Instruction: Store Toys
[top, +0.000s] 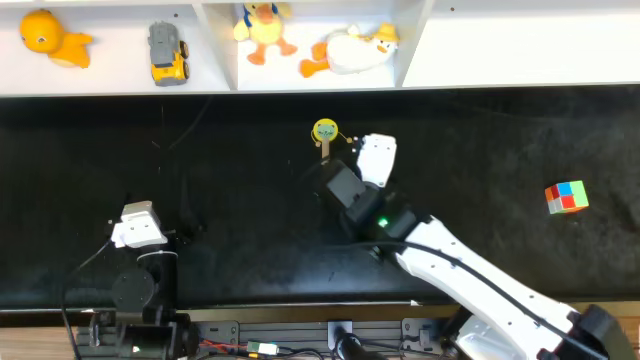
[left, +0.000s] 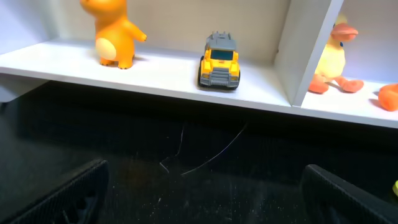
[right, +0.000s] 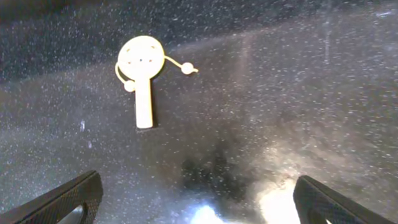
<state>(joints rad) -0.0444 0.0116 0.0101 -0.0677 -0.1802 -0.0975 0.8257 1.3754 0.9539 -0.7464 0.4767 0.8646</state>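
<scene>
We identify this place as a robotics lab test bench. The left arm (top: 140, 290) and the right arm (top: 480, 280) stand along the near edge of a table (top: 200, 200) covered in black mat, with loose cables (top: 215, 345) running beside their bases. A white shelf (top: 500, 40) with dividers lines the far edge, and in its compartments we see a toy truck (top: 167, 52) and a plush duck (top: 263, 28).
</scene>
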